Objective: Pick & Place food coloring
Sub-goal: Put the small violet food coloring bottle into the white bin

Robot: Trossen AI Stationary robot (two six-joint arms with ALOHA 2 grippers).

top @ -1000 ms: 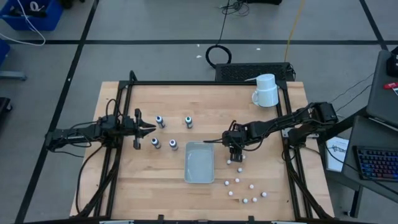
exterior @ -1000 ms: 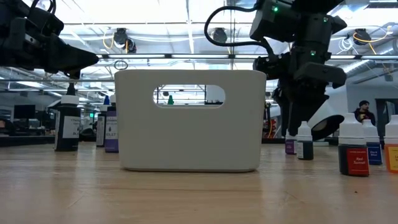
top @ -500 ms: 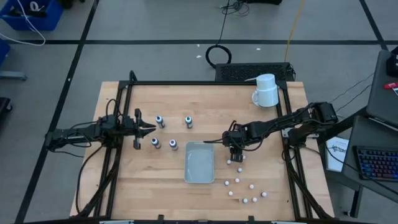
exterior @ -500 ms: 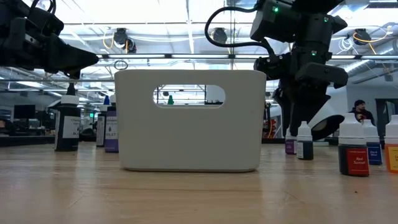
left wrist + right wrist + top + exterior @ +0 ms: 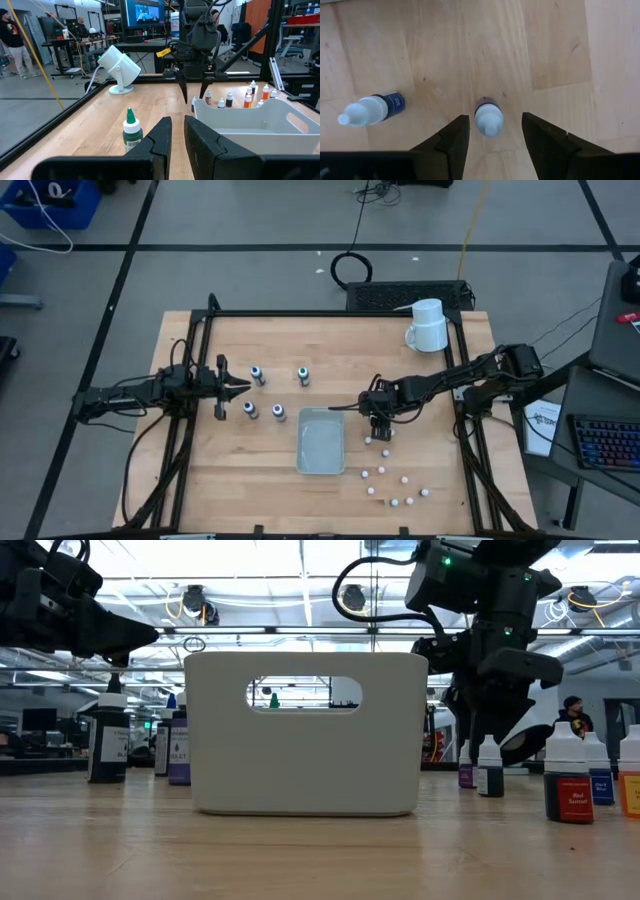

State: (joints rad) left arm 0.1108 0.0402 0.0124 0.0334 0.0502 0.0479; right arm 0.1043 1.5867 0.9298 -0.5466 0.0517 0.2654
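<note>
Several small food coloring bottles stand upright on the wooden table. Some with dark caps (image 5: 279,413) stand by my left gripper (image 5: 240,387), which is slightly open, level and touches nothing. Tinier white-capped ones (image 5: 385,452) are scattered right of the white bin (image 5: 321,442). My right gripper (image 5: 495,119) points steeply down, open, above one white-capped bottle (image 5: 488,118). Its fingers stand on either side of the bottle, with gaps on both sides. A second small bottle (image 5: 370,110) stands beside it. In the low view my right gripper (image 5: 485,735) hangs over these bottles (image 5: 489,768).
A white lamp (image 5: 428,325) stands at the far right of the table. The white bin (image 5: 305,735) sits at the table's middle. A green-capped bottle (image 5: 131,131) stands just ahead of my left gripper (image 5: 177,135). A black frame (image 5: 330,313) borders the table.
</note>
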